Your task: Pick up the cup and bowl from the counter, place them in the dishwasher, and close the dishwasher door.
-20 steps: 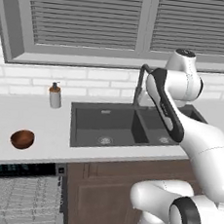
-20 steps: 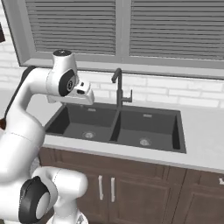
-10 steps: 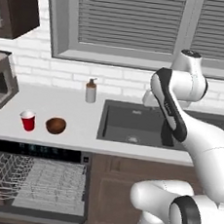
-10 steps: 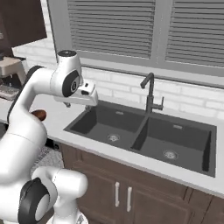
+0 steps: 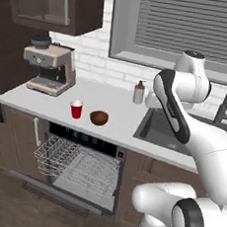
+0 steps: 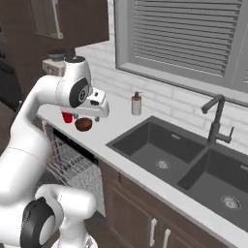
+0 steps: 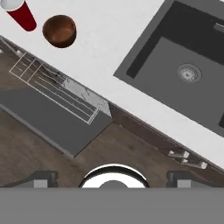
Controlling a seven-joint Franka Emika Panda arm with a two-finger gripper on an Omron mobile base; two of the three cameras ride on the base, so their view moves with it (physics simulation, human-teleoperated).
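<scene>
Left base view finds your cup (image 5: 76,109) and bowl (image 5: 99,117) side by side on the counter (image 5: 120,117), directly above the dishwasher (image 5: 80,164), whose door (image 5: 85,189) lies open. Your hand (image 6: 97,107) is released, empty, short of the bowl. Judged step: approach. Next, descend squarely over one item

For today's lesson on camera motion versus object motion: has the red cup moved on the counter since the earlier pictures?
No. The cup stands just left of the bowl on the counter, as before; the base drove, so the whole view shifted.
</scene>
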